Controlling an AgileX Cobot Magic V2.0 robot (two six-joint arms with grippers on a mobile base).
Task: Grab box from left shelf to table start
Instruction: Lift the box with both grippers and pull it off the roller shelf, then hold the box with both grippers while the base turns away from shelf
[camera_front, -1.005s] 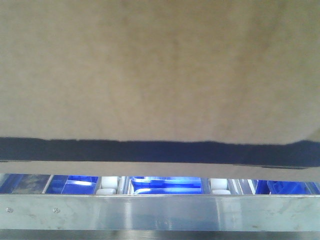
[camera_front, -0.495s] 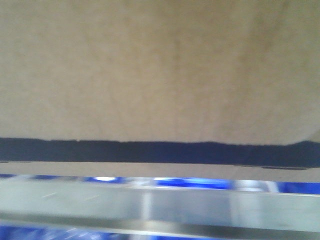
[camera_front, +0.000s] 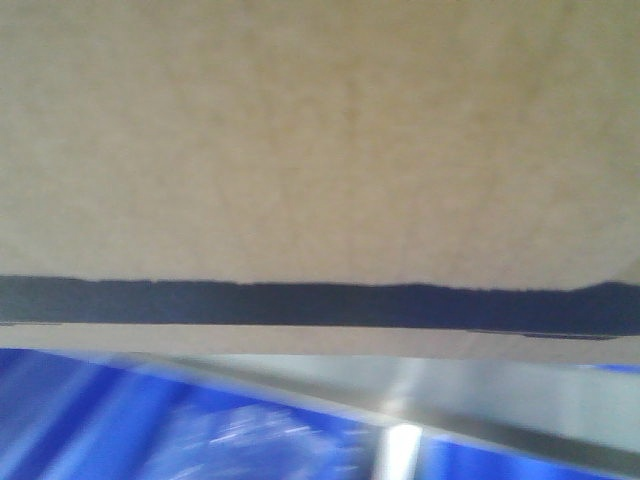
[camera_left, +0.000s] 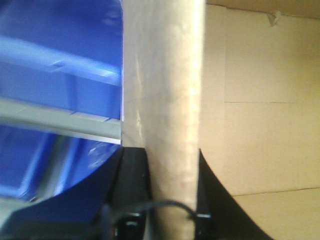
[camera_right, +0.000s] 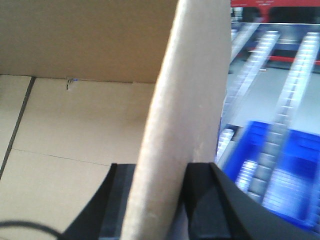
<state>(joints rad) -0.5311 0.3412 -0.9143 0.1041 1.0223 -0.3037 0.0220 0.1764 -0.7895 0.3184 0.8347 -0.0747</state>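
**Box in a two-handed pinch, shelf bar just beneath**

The box (camera_front: 320, 150) fills the front view, its black band low across the face. It looks clear of the left shelf (camera_front: 480, 390), whose silvery front bar slants just under its bottom edge. The left end effector (camera_left: 170, 210) is clamped on one upright cardboard wall, one finger inside and one outside. The right end effector (camera_right: 155, 200) pinches the opposite wall the same way.

The risk, as I judge it, is that thin walls carry a big load. A wall could buckle or slide through the fingers. If the arms fall out of step, the box twists or clips that bar.

Blurred blue bins (camera_front: 120, 420) sit below and roller tracks (camera_right: 300, 65) run behind. The desk isn't in sight anywhere.
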